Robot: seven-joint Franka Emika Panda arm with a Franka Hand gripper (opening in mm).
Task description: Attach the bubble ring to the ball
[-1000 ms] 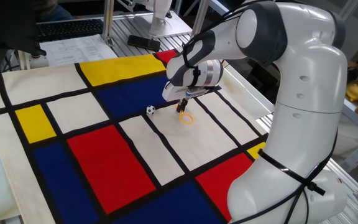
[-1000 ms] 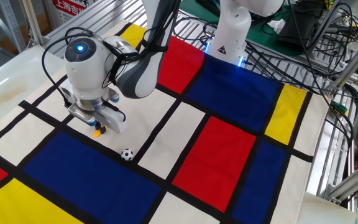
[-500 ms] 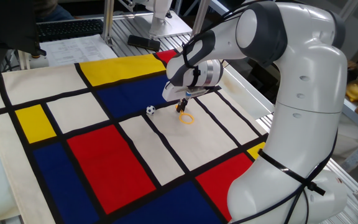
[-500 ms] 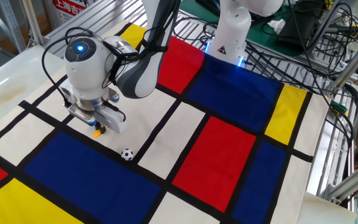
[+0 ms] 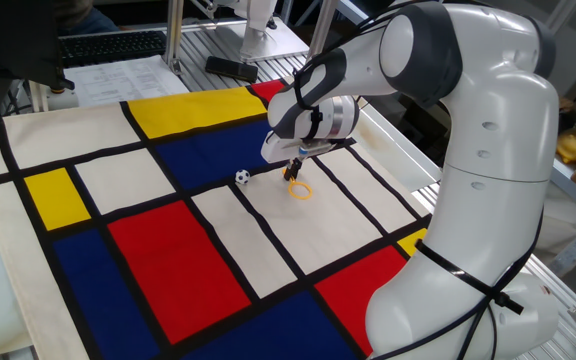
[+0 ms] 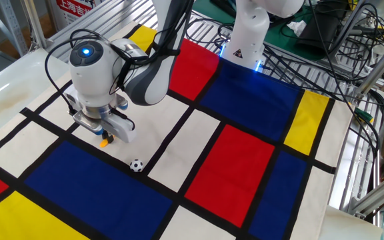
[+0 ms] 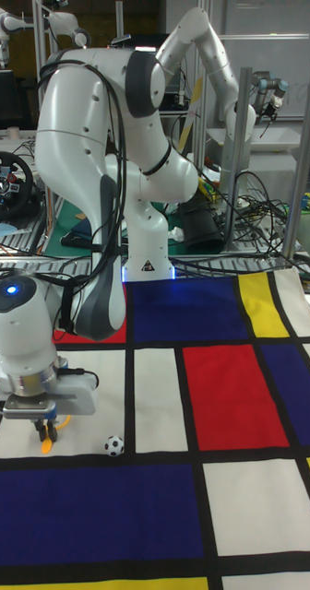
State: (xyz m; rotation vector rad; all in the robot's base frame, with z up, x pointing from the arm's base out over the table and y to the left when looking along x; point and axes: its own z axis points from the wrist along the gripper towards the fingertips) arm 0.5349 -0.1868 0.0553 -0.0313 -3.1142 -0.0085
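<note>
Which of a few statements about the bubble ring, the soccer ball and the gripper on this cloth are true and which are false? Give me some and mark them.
1. The gripper is closed on the handle of the orange bubble ring. True.
2. The ball sits inside the ring's loop. False: ball and ring are apart on the cloth.
3. The ball lies on a yellow square. False: it sits by a black line between a white and a blue panel.
4. The ring's loop rests over a white panel. True.
5. The gripper is touching the ball. False: it is off to one side of the ball.
</note>
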